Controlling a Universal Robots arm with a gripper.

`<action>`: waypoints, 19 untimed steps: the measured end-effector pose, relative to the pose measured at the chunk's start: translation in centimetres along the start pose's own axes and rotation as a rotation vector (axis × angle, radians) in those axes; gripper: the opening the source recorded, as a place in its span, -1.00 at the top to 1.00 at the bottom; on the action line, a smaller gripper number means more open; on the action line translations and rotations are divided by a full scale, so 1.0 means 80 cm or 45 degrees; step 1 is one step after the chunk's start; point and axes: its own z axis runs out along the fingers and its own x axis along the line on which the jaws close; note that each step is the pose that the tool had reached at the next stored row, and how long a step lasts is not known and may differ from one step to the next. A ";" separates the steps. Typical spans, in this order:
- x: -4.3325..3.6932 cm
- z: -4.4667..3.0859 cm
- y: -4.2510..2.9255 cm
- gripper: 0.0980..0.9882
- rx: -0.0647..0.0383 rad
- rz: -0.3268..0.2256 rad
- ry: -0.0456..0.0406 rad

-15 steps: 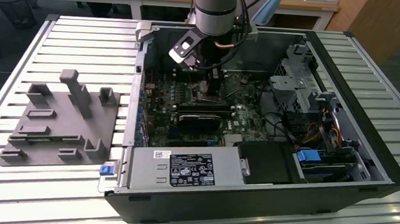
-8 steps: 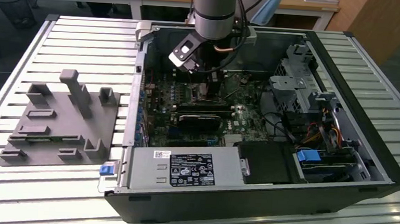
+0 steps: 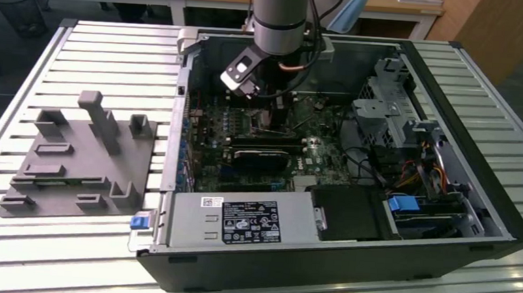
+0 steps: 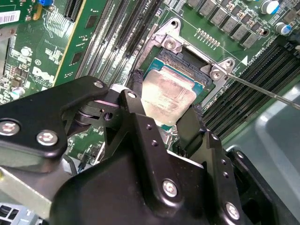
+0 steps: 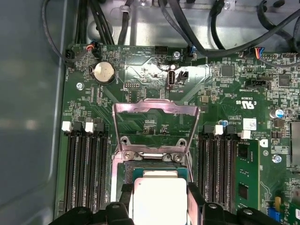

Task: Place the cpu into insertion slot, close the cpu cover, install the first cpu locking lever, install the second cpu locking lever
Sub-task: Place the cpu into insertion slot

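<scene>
Tool (image 4: 167,97) holds cpu (image 4: 169,91) at insertion slot (image 4: 184,58)

The open computer case (image 3: 326,273) is taken in whole by the exterior view, set high, well back and angled down. The cpu (image 5: 159,197) and the green motherboard (image 5: 140,75) around it are shared at close range in both wrist views, seen past the gripper (image 4: 166,98).
</scene>
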 end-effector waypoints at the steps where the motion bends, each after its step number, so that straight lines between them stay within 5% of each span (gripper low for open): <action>1: 0.000 0.0006 -0.0003 0.00 0.000 0.000 0.000; 19: 0.008 0.0168 -0.0025 0.00 0.000 0.006 -0.006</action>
